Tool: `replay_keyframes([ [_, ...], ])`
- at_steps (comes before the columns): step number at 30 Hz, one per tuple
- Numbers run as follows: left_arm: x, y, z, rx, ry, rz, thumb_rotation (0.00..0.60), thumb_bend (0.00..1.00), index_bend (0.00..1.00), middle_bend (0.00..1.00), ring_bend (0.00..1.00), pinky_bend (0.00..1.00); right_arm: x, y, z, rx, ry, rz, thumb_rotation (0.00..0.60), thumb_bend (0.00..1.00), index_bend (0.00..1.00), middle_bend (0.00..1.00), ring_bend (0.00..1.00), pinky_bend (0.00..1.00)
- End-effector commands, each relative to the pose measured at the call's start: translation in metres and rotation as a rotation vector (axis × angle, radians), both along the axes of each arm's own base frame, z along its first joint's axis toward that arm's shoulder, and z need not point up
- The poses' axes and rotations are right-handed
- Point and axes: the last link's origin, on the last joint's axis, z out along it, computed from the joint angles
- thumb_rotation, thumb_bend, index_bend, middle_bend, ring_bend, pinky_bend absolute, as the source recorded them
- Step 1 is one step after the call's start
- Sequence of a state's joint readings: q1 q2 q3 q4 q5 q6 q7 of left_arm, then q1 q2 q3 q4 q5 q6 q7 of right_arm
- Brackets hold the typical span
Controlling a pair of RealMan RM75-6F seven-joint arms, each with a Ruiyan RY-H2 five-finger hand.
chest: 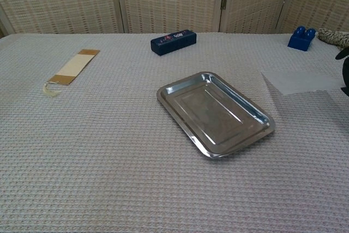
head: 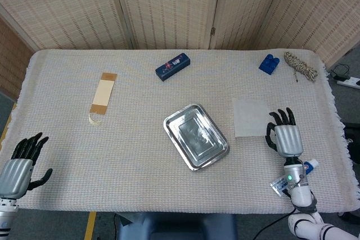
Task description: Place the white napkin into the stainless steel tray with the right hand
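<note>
The white napkin (head: pixel 250 117) hangs a little above the cloth right of the stainless steel tray (head: pixel 197 136). In the chest view the napkin (chest: pixel 297 81) floats nearly level and casts a shadow below it. My right hand (head: pixel 285 136) pinches its right edge, with the dark fingers pointing away from me. Only the fingertips of that hand (chest: pixel 344 54) show at the chest view's right border. The tray (chest: pixel 215 113) lies empty at the table's middle, set diagonally. My left hand (head: pixel 17 167) hovers at the near left corner, fingers apart, holding nothing.
A dark blue box (head: pixel 172 66) lies behind the tray. A blue block (head: pixel 269 63) and a coil of rope (head: pixel 301 67) sit at the far right. A tan cardboard strip (head: pixel 103 95) lies at the left. A small toothpaste tube (head: pixel 308 166) lies beside my right wrist.
</note>
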State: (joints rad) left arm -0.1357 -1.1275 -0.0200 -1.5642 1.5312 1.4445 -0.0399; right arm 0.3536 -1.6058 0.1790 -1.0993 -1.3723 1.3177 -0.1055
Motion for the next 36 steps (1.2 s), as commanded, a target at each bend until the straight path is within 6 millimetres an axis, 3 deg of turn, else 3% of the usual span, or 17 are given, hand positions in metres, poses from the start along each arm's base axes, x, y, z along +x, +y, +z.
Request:
replay_keyframes([
  [1, 0.0, 0.0, 0.0, 0.0, 0.0, -0.001, 0.6, 0.4, 0.0, 0.0, 0.0, 0.0, 0.003, 0.002, 0.005, -0.009, -0.011, 0.014, 0.6, 0.52, 0.76, 0.26, 0.12, 0.0],
  [11, 0.001, -0.001, -0.001, -0.009, 0.003, 0.0, 0.6, 0.4, 0.0, 0.0, 0.0, 0.0, 0.044, -0.006, 0.013, -0.082, -0.142, 0.159, 0.6, 0.53, 0.76, 0.26, 0.13, 0.0],
  [15, 0.001, 0.0, -0.001, -0.008, -0.005, 0.0, 0.6, 0.4, 0.0, 0.0, 0.0, 0.0, 0.072, -0.011, -0.001, -0.071, -0.203, 0.246, 0.6, 0.53, 0.76, 0.26, 0.13, 0.0],
  [19, 0.001, 0.0, 0.0, -0.007, -0.009, 0.0, 0.6, 0.4, 0.0, 0.0, 0.0, 0.0, 0.095, -0.01, -0.028, -0.014, -0.234, 0.324, 0.6, 0.53, 0.76, 0.26, 0.13, 0.0],
  [25, 0.002, -0.001, 0.004, 0.006, -0.026, -0.006, 0.6, 0.4, 0.0, 0.0, 0.0, 0.0, 0.118, -0.004, -0.057, 0.044, -0.249, 0.403, 0.6, 0.53, 0.76, 0.27, 0.14, 0.0],
  [36, 0.001, -0.002, 0.008, 0.011, -0.047, -0.008, 0.6, 0.4, 0.0, 0.0, 0.0, 0.0, 0.175, -0.028, -0.053, -0.044, -0.336, 0.544, 0.6, 0.53, 0.76, 0.3, 0.17, 0.03],
])
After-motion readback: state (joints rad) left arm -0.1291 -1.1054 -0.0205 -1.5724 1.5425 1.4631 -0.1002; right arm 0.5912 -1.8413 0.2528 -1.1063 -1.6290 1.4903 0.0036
